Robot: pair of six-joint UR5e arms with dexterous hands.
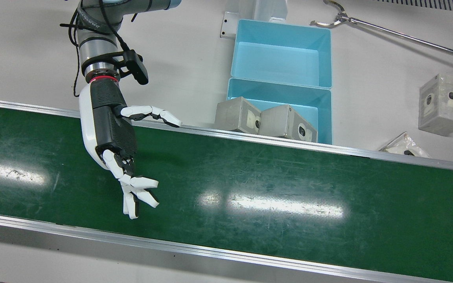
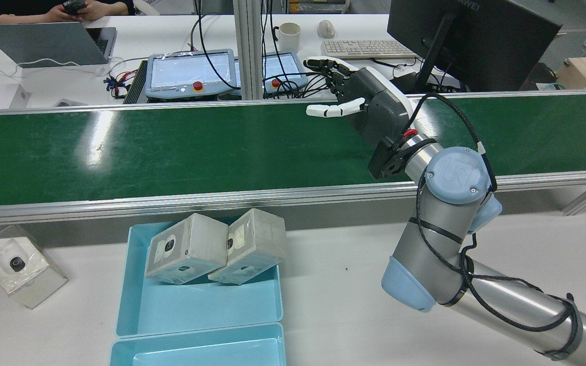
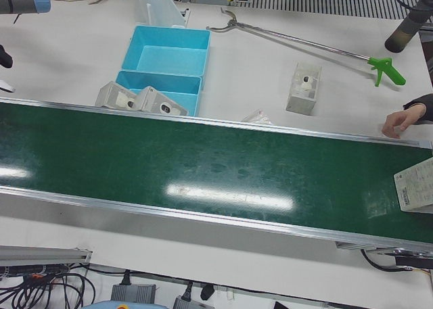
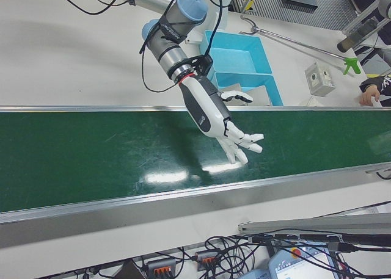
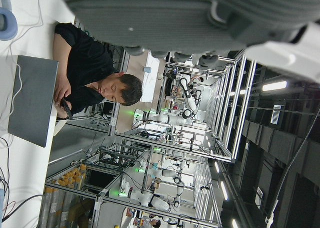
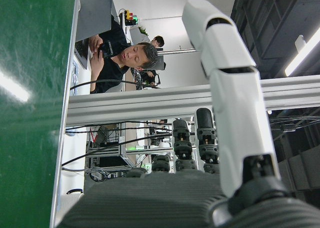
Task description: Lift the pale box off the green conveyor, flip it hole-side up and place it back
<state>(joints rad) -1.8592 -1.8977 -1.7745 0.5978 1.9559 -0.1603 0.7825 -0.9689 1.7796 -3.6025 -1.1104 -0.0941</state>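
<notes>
The pale box (image 3: 414, 184) lies on the green conveyor (image 3: 223, 170) at its far end, seen only in the left-front view, cut by that view's right edge and just below a person's hand (image 3: 398, 122) resting at the belt's rail. It is well apart from the right hand (image 1: 108, 129), which hovers over the opposite stretch of the conveyor with its fingers (image 1: 138, 192) spread wide, holding nothing. The front view shows that hand but not the box. The left hand appears only as a dark blurred edge in its own camera, so its fingers cannot be judged. Beside the conveyor, two boxes (image 1: 264, 120) lean in a blue bin (image 1: 281, 55).
</notes>
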